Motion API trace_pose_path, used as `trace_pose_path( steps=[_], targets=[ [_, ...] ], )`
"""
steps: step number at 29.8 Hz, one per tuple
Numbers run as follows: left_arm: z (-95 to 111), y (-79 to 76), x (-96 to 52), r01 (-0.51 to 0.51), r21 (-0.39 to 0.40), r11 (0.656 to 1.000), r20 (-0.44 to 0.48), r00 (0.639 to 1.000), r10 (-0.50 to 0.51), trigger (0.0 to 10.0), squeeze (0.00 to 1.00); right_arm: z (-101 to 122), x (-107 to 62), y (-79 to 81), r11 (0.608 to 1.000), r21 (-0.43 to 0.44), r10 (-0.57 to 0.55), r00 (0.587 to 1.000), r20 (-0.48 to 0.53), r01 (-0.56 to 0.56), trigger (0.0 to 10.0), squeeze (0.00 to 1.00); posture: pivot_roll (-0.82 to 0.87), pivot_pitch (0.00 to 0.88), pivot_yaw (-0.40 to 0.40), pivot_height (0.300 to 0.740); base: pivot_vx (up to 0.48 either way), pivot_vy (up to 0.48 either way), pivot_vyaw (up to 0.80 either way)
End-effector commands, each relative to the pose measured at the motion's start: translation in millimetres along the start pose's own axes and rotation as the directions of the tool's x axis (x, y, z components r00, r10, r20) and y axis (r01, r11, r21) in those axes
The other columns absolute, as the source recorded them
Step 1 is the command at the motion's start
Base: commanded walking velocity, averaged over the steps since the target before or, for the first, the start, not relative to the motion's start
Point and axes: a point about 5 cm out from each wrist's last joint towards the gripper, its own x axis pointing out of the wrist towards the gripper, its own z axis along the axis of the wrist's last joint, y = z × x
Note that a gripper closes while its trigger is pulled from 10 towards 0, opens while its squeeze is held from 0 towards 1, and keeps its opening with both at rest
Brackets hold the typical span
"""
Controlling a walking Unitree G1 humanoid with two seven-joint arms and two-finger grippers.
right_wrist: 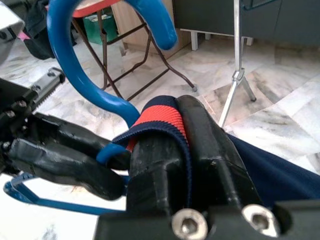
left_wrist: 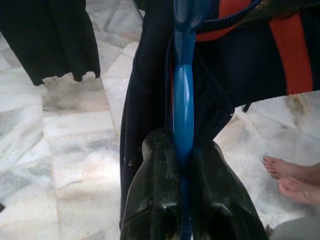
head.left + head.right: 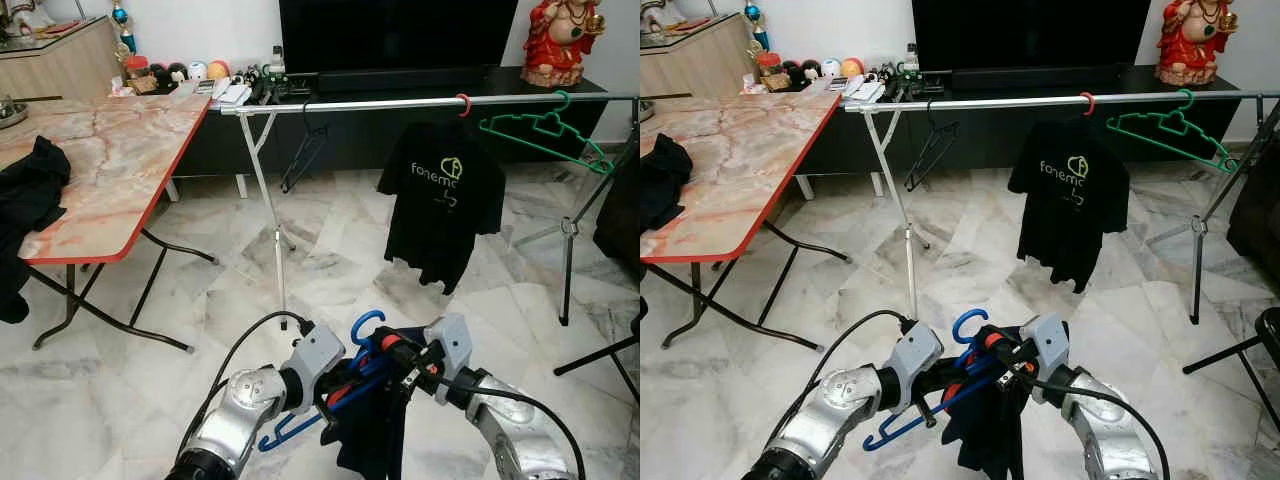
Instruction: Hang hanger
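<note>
Both tools meet low at the robot's chest: the left tool is clenched on the shaft of the blue plastic hanger, its two black fingers pressed against the bar from either side, while the right tool is clamped on the red-and-navy ribbed collar of the dark navy garment draped on that hanger. The hanger's long axis runs on a slant, from low at the robot's left up toward the middle, and its hook curls upward and opens toward the rail ahead. It sits right between the two tools, hook just above them, garment hanging down below. Further out across the white marble floor stands one silver metal clothes rail on thin legs, well apart from the hanger. Count along it: one empty black hanger, one black printed T-shirt on a red hook, one empty green hanger. To the left, one marble-patterned folding desk with red edge carries black clothing. Behind the rail, a black television on a low cabinet, and one red figurine at its right end. A person's bare feet show in the left wrist view.
</note>
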Motion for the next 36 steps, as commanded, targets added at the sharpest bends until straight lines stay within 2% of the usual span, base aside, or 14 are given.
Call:
trace_pose_path(
  steps=[1, 6, 12, 16, 17, 22, 31, 32, 33, 34, 36],
  targets=[
    [12.0, 3.4, 3.4, -0.019, 0.015, 1.000, 0.044, 0.999, 0.018, 10.0, 0.00, 4.2, 1.9, 4.7, 1.000, -0.002, 0.031, 0.999, 0.019, -0.030, 10.0, 0.00, 0.02, 0.057, 0.025, 0.740, 0.000, 0.000, 0.00],
    [19.8, 7.6, 6.7, -0.081, -0.031, 0.996, 0.100, 0.991, 0.083, 10.0, 0.00, 5.3, 2.2, 7.2, 0.999, 0.004, 0.042, 0.999, 0.018, -0.042, 10.0, 0.00, 0.02, 0.057, 0.024, 0.740, 0.000, 0.000, 0.00],
    [28.2, 7.5, 9.2, -0.092, -0.103, 0.990, 0.161, 0.981, 0.108, 10.0, 0.00, 5.7, 2.1, 8.2, 0.999, 0.008, 0.043, 0.999, 0.018, -0.043, 10.0, 0.00, 0.02, 0.058, 0.024, 0.740, 0.000, 0.000, 0.00],
    [27.6, 4.4, 10.8, -0.087, -0.096, 0.992, 0.158, 0.982, 0.101, 10.0, 0.00, 6.6, 1.2, 6.6, 1.000, -0.001, 0.021, 1.000, 0.022, -0.021, 10.0, 0.00, 0.02, 0.057, 0.024, 0.740, 0.000, 0.000, 0.00],
    [25.8, 3.6, 10.6, -0.087, -0.098, 0.991, 0.154, 0.983, 0.102, 10.0, 0.00, 8.2, -1.0, 1.0, 0.999, -0.006, -0.032, 0.999, 0.035, 0.032, 10.0, 0.00, 0.02, 0.057, 0.023, 0.740, 0.000, 0.000, 0.00],
    [23.0, 3.2, 9.0, -0.086, -0.105, 0.991, 0.148, 0.984, 0.101, 10.0, 0.00, 11.2, -5.5, -6.5, 0.996, -0.004, -0.094, 0.994, 0.061, 0.095, 10.0, 0.00, 0.02, 0.059, 0.023, 0.740, 0.000, 0.000, 0.00],
    [20.6, 2.1, 8.8, -0.091, -0.115, 0.989, 0.142, 0.984, 0.107, 10.0, 0.00, 14.0, -8.6, -5.9, 0.997, 0.018, -0.077, 0.994, 0.078, 0.076, 10.0, 0.00, 0.02, 0.059, 0.020, 0.740, 0.000, 0.000, 0.00],
    [20.9, 2.3, 9.0, -0.092, -0.117, 0.989, 0.143, 0.984, 0.109, 10.0, 0.00, 14.2, -8.8, -5.6, 0.997, 0.023, -0.076, 0.994, 0.081, 0.074, 10.0, 0.58, 0.02, 0.059, 0.020, 0.740, 0.000, 0.000, 0.00],
    [20.9, 2.3, 9.0, -0.092, -0.117, 0.989, 0.143, 0.984, 0.109, 10.0, 0.00, 14.2, -8.8, -5.6, 0.997, 0.023, -0.076, 0.994, 0.081, 0.074, 10.0, 0.58, 0.02, 0.059, 0.020, 0.740, 0.000, 0.000, 0.00],
    [21.1, 2.6, 9.0, -0.094, -0.118, 0.989, 0.145, 0.983, 0.111, 10.0, 0.00, 14.4, -8.8, -5.4, 0.997, 0.023, -0.076, 0.994, 0.083, 0.074, 10.0, 0.89, 0.02, 0.059, 0.021, 0.740, 0.000, 0.000, 0.00],
    [21.4, 3.0, 9.0, -0.098, -0.122, 0.988, 0.149, 0.982, 0.116, 10.0, 0.00, 14.0, -9.0, -5.0, 0.997, 0.021, -0.074, 0.994, 0.080, 0.073, 10.0, 0.91, 0.02, 0.059, 0.020, 0.740, 0.000, 0.000, 0.00]
  ],
)
